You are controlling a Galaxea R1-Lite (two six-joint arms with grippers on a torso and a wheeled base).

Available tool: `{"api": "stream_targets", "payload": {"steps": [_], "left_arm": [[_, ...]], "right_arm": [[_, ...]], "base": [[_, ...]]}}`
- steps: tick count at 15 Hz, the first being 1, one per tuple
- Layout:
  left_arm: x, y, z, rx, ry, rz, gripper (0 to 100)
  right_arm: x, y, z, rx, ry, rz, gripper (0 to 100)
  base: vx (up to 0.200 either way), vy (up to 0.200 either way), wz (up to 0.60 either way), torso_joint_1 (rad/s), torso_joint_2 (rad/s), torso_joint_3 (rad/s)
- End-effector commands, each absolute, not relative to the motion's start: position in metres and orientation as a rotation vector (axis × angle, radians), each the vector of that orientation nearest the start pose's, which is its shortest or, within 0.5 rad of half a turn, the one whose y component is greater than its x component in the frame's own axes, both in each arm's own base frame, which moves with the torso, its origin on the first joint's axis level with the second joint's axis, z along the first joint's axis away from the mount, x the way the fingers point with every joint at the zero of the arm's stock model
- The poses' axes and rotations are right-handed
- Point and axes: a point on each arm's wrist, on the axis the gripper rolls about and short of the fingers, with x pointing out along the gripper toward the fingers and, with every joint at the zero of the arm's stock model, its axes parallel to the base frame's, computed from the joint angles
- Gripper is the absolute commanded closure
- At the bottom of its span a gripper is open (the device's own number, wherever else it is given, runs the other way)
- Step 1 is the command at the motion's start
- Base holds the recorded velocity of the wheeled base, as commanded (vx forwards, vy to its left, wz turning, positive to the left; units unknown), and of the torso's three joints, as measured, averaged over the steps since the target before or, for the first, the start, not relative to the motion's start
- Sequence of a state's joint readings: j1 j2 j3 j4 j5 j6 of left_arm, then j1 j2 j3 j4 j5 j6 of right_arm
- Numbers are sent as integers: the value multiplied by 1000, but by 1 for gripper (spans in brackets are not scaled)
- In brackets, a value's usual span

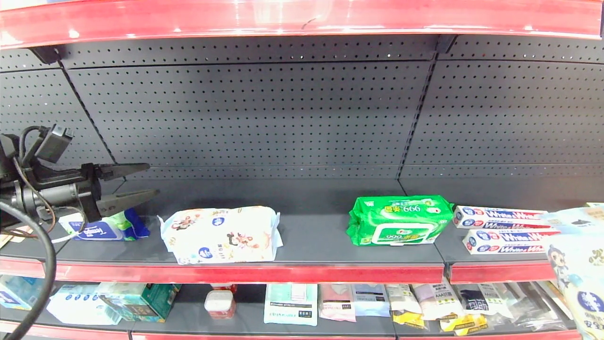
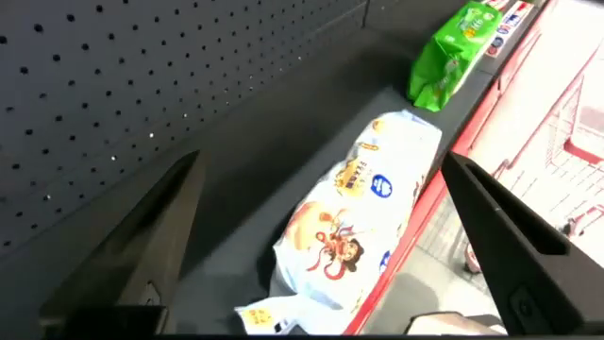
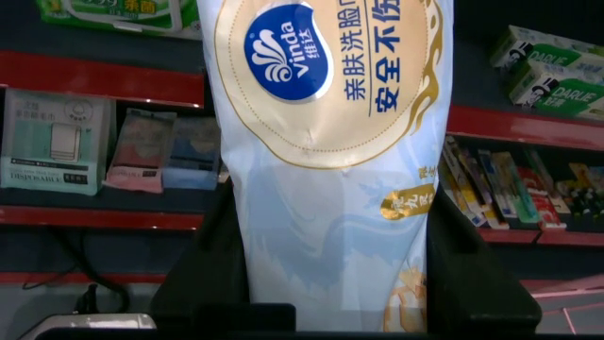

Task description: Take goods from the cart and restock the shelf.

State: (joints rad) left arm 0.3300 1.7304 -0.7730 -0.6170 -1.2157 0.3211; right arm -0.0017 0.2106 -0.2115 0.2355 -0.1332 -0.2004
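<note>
My left gripper (image 1: 151,179) hangs open and empty over the left end of the middle shelf (image 1: 311,236). In front of it a white cartoon-print wipes pack (image 1: 222,234) lies near the shelf's front edge. The left wrist view has that pack (image 2: 354,222) lying beyond the open gripper (image 2: 323,161), apart from the fingers. My right gripper (image 3: 335,274) is shut on a tall pale-blue wipes pack (image 3: 330,161), held upright in front of the lower shelves. That held pack (image 1: 578,264) stands at the far right of the head view.
A small blue-and-white tissue pack (image 1: 106,229) lies under my left gripper. A green wipes pack (image 1: 398,220) and two toothpaste boxes (image 1: 505,229) sit farther right. Bare shelf lies between the white and green packs. The lower shelf (image 1: 292,302) holds several small goods. The red cart frame (image 2: 576,123) is beside the shelf.
</note>
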Motion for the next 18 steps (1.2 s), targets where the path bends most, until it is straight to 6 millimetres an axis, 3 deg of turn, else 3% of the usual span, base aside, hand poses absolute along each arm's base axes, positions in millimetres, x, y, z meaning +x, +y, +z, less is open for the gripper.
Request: {"api": "stream_targets", "payload": {"steps": [1, 9, 11, 16, 18], "left_arm": [[283, 74, 172, 69, 110, -853, 0], [279, 69, 177, 89, 107, -828, 0], [281, 70, 177, 110, 114, -756, 0], [264, 68, 148, 105, 155, -584, 0], [268, 69, 148, 111, 172, -393, 0]], "right_arm": [[-20, -3, 115, -215, 246, -111, 100], [-20, -3, 117, -211, 229, -114, 100], [-21, -3, 118, -211, 226, -115, 100], [-22, -3, 120, -210, 217, -117, 100], [-22, -3, 120, -210, 215, -119, 100]], "base": [[0, 0, 0, 0, 0, 0], [0, 0, 0, 0, 0, 0], [0, 0, 0, 0, 0, 0], [0, 0, 0, 0, 0, 0], [0, 0, 0, 0, 0, 0]]}}
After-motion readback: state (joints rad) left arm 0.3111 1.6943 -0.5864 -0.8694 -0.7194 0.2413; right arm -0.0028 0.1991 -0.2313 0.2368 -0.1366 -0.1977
